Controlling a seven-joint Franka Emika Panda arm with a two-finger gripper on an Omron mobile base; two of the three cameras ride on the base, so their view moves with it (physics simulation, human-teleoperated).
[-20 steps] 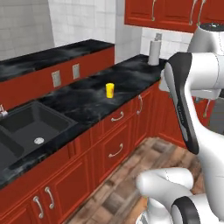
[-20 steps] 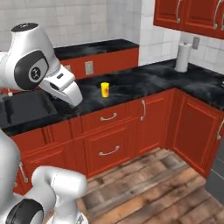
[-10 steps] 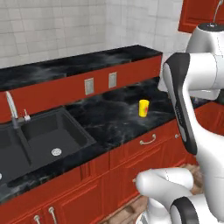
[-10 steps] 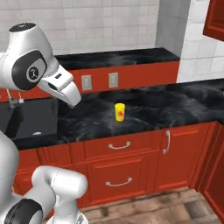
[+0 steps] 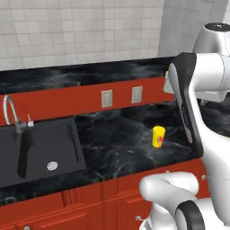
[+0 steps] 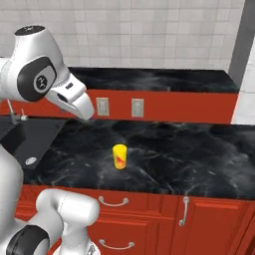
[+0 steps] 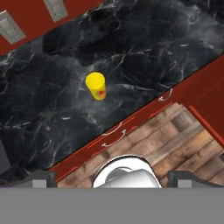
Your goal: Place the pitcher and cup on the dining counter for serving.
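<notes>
The cup (image 5: 158, 136) (image 6: 119, 156) (image 7: 96, 85) is a small bright yellow tumbler standing upright on the black marbled worktop (image 6: 174, 159), near its front edge. My gripper (image 7: 112, 178) hangs high above the floor in front of the cabinets, open and empty, well apart from the cup. Behind the worktop rises the dining counter (image 5: 90, 74) (image 6: 164, 79), with a black marbled top and a red front panel. The pitcher is out of view.
A black sink (image 5: 42, 150) with a curved tap (image 5: 10, 112) lies left of the cup. Two wall sockets (image 6: 119, 106) sit on the red panel. Red drawers with handles (image 6: 113, 201) front the worktop, and a wooden floor (image 7: 175, 140) lies below.
The base has driven, so the whole picture has shifted: the sink and cup now sit lower and the corner cabinets have left view. The gripper stays open.
</notes>
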